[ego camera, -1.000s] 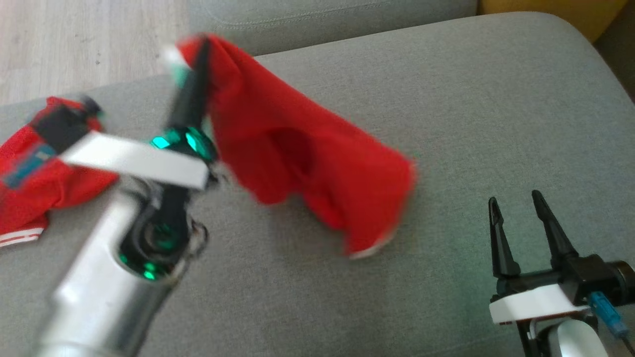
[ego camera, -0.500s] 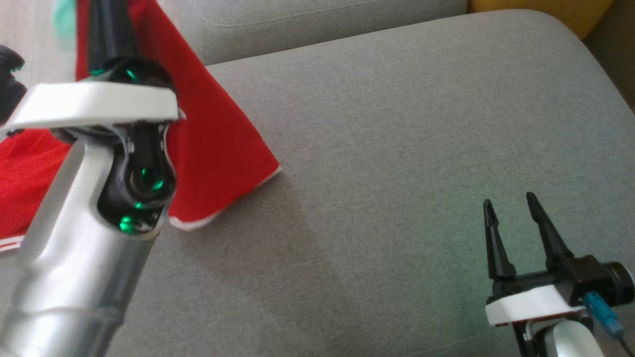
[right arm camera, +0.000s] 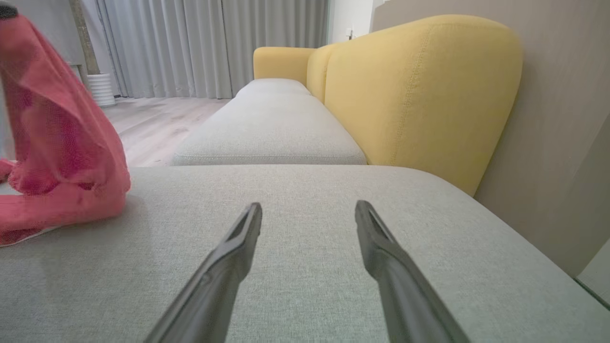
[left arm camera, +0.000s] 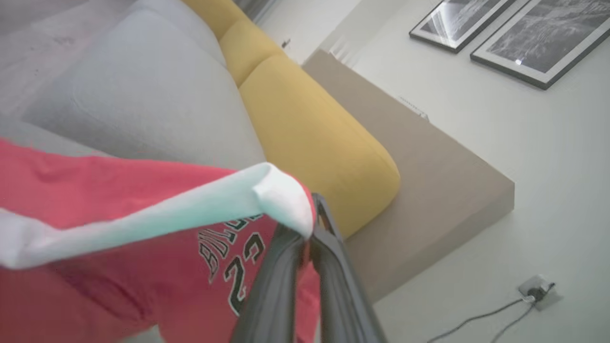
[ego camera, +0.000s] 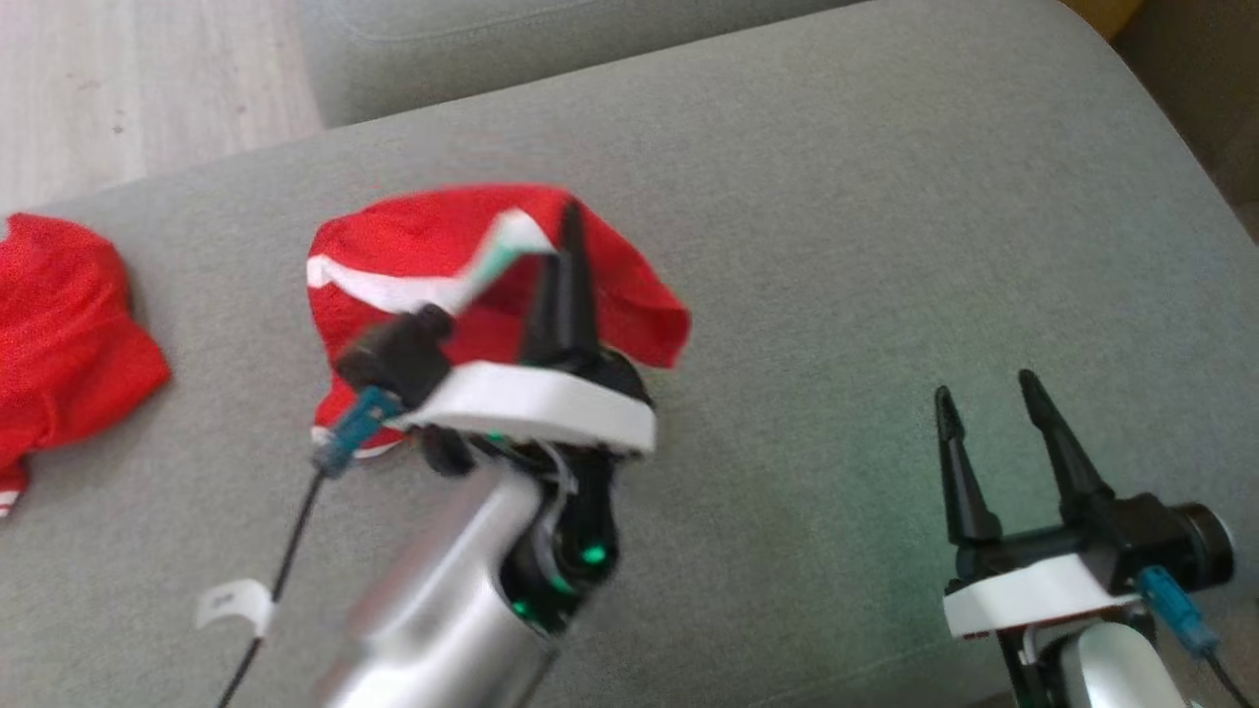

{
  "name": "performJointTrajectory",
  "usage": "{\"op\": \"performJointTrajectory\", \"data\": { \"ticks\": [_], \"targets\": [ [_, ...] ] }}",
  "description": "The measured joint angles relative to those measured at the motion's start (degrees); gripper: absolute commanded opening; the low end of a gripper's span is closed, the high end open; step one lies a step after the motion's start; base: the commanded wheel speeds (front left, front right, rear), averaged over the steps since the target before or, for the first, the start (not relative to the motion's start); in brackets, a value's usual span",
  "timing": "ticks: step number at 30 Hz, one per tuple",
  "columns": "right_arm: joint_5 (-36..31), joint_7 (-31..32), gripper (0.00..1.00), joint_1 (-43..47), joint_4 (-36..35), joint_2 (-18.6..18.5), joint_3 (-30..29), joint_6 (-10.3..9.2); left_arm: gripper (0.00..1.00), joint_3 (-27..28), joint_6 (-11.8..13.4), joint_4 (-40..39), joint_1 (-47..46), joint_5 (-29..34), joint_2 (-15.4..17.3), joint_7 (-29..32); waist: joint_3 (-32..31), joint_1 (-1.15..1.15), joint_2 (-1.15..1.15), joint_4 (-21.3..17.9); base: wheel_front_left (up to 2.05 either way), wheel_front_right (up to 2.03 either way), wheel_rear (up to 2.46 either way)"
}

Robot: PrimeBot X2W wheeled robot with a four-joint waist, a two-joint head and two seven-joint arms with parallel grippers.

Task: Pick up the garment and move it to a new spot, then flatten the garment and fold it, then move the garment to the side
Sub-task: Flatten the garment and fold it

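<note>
The garment [ego camera: 423,246] is matt red cloth with a fine mesh weave and smooth white trim. The sofa cushion [ego camera: 836,246] is grey woven fabric, matt, slightly rough. At upper left the floor [ego camera: 148,79] is pale wood. The left forearm [ego camera: 443,610] is shiny silver metal; on the right gripper [ego camera: 986,385] the jaws are matt black plastic.

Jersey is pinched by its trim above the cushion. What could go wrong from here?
The left gripper pinches only the jersey's white trim; a swing could pull it free. The jersey hangs bunched, so it may land crumpled. Another red garment lies nearby at the left; the two could tangle.
</note>
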Motion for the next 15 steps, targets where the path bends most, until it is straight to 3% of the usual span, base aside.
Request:
{"op": "performJointTrajectory", "data": {
  "ticks": [6, 8, 9, 10, 11, 12, 15],
  "targets": [
    [0.5, 0.0, 1.00, -1.6, 0.5, 0.0, 1.5, 0.00, 0.00, -7.1, -0.1, 0.0, 0.1, -9.4, 0.1, 0.0, 1.0, 0.01, 0.00, -2.1, 0.00, 0.00, 0.00],
    [0.6, 0.0, 1.00, -2.3, 0.6, 0.0, 2.0, 0.00, 0.16, -10.4, -0.5, -0.4, 0.1, -13.2, 0.2, 0.0, 1.3, 0.01, 0.00, -2.9, 0.00, 0.00, 0.00],
    [0.6, 0.0, 1.00, -2.5, 0.6, 0.0, 2.2, 0.00, 0.30, -12.5, -1.0, -0.7, 0.1, -15.4, 0.2, 0.0, 1.4, 0.00, 0.00, -3.2, 0.00, 0.00, 0.00],
    [0.7, 0.0, 1.00, -2.6, 0.6, 0.0, 2.3, 0.00, 0.48, -15.4, -1.2, -0.6, -0.1, -17.1, 0.2, 0.0, 1.5, 0.00, 0.00, -3.6, 0.00, 0.00, 0.00],
    [1.0, 0.0, 1.00, -2.6, 0.6, 0.0, 2.4, 0.00, 0.85, -18.7, -1.5, -0.3, -0.4, -18.6, 0.2, 0.0, 1.7, 0.00, 0.00, -3.9, 0.00, 0.00, 0.00],
    [1.1, 0.0, 1.00, -2.6, 0.6, 0.0, 2.5, 0.00, 1.00, -22.0, -2.1, 0.0, -0.7, -20.3, 0.2, 0.1, 1.9, 0.01, 0.00, -4.2, 0.00, 0.00, 0.00],
    [1.5, 0.0, 1.00, -2.6, 0.7, 0.0, 2.5, 0.00, 1.00, -30.5, -3.0, 1.2, -3.6, -24.3, 0.2, 1.8, 2.6, 0.01, 0.00, -4.8, 0.00, 0.00, 0.00]
  ]
}}
